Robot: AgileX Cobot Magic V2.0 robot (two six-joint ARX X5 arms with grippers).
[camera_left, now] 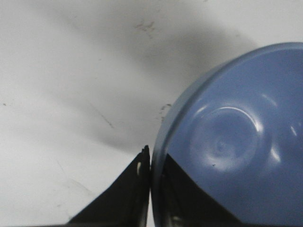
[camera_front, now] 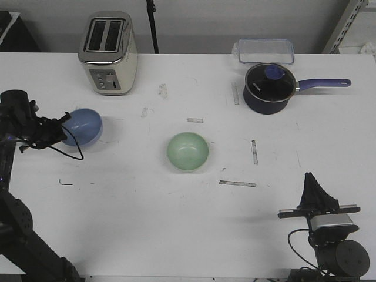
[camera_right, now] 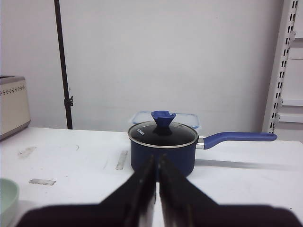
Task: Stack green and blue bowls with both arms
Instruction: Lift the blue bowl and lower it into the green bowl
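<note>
Blue bowl (camera_front: 82, 126) tilted at table's (camera_front: 129, 205) left side, rim pinched by left gripper (camera_front: 59, 132), partly cut off in wrist view. Green bowl (camera_front: 188, 151) upright mid-table. Right gripper (camera_front: 312, 189) closed, empty, near front right.

Front: high, looking down over table (camera_front: 147, 205). Left wrist: close on blue bowl (camera_left: 236, 142). Right wrist: low, level, toward 12 o'clock; saucepan (camera_right: 163, 146) shared with front.

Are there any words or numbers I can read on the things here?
Saucepan: small white writing on the glass lid, too small and blurred to read.
Toaster: knobs on the front, no readable marks.
Blue bowl and green bowl: no writing.
</note>
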